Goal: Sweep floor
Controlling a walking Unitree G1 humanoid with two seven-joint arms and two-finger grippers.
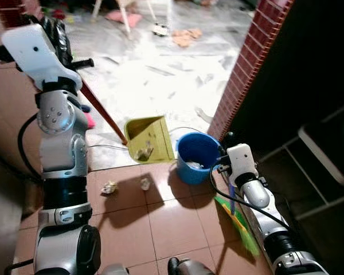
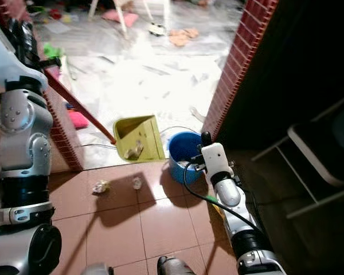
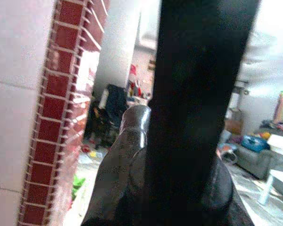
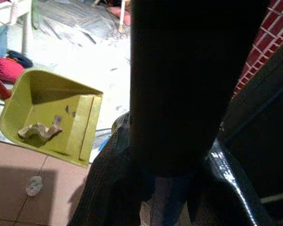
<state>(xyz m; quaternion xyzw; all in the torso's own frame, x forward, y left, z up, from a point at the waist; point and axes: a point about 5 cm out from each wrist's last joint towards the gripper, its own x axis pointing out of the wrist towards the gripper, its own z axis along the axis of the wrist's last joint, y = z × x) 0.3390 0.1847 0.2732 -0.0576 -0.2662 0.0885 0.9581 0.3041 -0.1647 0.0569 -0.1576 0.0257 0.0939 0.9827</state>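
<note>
Dustpan [image 4: 52, 117] holds crumpled paper [image 4: 37, 132] — right tool [image 4: 170, 188] grips the broom handle [image 4: 193, 84].

Yellow-green dustpan [image 1: 149, 139] w/ red handle [image 1: 102, 111] is held above the floor, crumpled scrap [image 1: 142, 153] inside; two paper wads [image 1: 109, 187] on brown tiles just before it; green-bristled broom [image 1: 239, 222] w/ blue stick leans beside blue bucket [image 1: 196, 157].

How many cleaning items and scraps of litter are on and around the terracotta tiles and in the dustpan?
Dustpan: 1
Blue bucket: 1
Green broom: 1
Crumpled scraps on the tiles: 2
Crumpled scrap in the dustpan: 1
Total: 6
</note>
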